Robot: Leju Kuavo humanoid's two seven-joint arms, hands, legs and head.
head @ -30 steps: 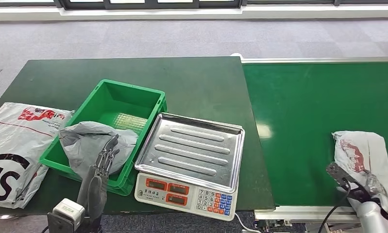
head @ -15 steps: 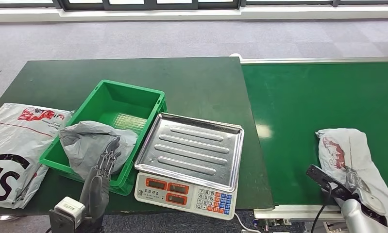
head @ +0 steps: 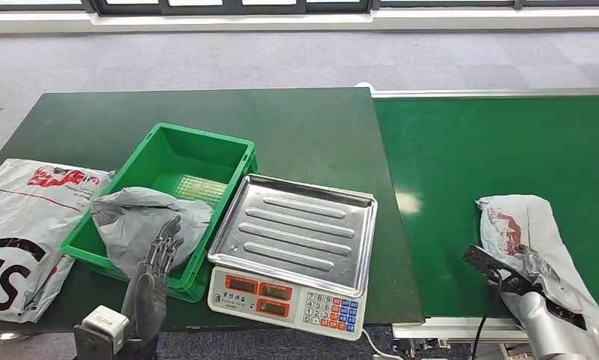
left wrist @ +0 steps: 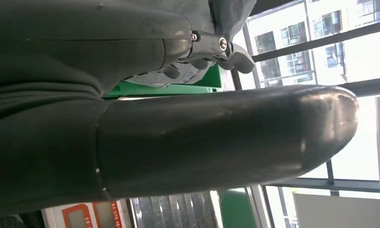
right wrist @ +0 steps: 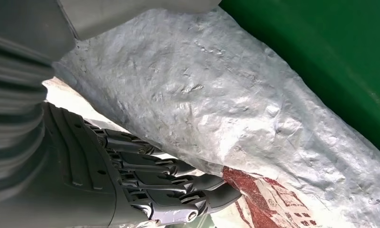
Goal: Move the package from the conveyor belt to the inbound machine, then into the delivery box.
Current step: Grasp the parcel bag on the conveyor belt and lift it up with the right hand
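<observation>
The first step of the task is in hand: the crumpled white plastic package with red print lies on the green conveyor belt, at its near edge, and the right hand is at it. In the right wrist view the dark fingers lie along the wrinkled side of the bag, touching it, but I cannot tell if they really close around it or only rest against it. The left hand waits low beside the green plastic delivery box, its fingers loosely apart and holding nothing; a grey soft bag already hangs over the near wall of that box. In my judgement the next move needs a firm hold on the limp package, then a lift and a carry to the left, to put it on the steel tray of the electronic scale, which seems to be the inbound machine on the dark green counter. A large white mailing bag lies at the left end of the counter.
</observation>
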